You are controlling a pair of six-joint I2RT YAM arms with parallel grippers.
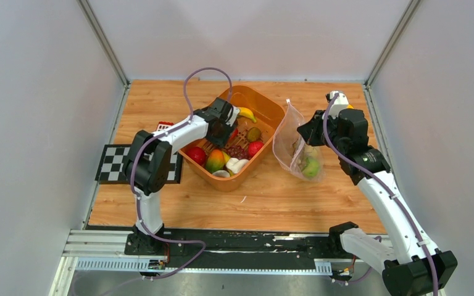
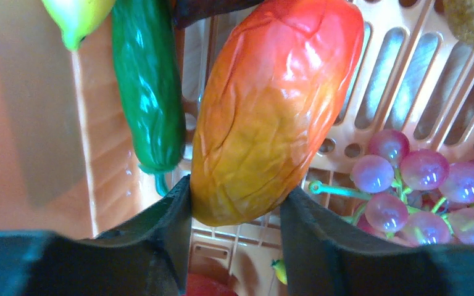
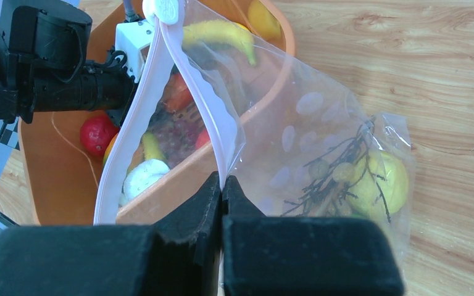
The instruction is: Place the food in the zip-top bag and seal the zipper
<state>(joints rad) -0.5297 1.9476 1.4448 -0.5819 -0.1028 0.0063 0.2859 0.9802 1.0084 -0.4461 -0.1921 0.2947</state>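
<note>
The orange basket (image 1: 265, 102) holds the food: a banana (image 1: 247, 114), grapes (image 2: 419, 185), a green cucumber (image 2: 148, 86), red fruits and a white mushroom (image 3: 142, 176). My left gripper (image 2: 234, 197) is down inside the basket, and both its pads press the lower end of a red-orange mango (image 2: 271, 105). The clear zip-top bag (image 1: 296, 148) stands to the right of the basket with its mouth open. A yellow-green fruit (image 3: 382, 182) and twiggy nuts lie inside it. My right gripper (image 3: 222, 182) is shut on the bag's mouth edge, on the pinkish zipper (image 3: 203, 98).
A checkerboard card (image 1: 114, 161) lies left of the basket, under the left arm. A small red thing (image 1: 163, 126) sits beside it. Grey walls close in the wooden table on three sides. The left arm (image 3: 43, 74) reaches over the basket's left rim.
</note>
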